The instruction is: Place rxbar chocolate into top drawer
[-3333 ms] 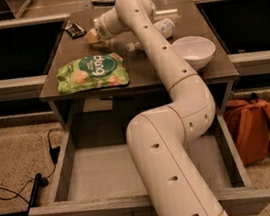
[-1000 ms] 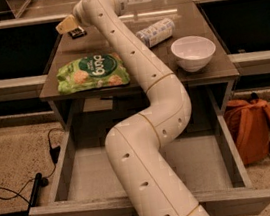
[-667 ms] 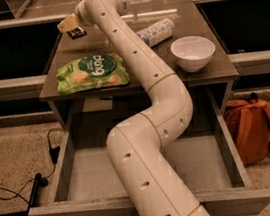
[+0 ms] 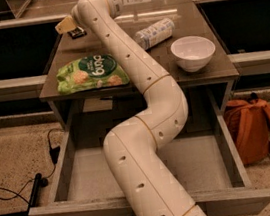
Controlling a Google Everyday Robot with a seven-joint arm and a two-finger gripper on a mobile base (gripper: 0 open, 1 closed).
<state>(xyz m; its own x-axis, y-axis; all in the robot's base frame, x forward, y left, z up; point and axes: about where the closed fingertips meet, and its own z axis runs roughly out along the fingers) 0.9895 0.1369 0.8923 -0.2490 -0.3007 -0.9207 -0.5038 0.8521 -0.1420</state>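
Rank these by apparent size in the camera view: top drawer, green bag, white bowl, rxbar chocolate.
1. top drawer
2. green bag
3. white bowl
4. rxbar chocolate, beside the end effector at the table's back-left corner; being farthest away may shrink it.

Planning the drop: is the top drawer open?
Open: the top drawer is pulled out, its grey bottom exposed. The gripper is at the table's far left corner, by the rxbar chocolate.

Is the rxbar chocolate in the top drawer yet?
No, the rxbar chocolate is up at the table's far left corner beside the gripper, and the open top drawer's visible bottom is bare.
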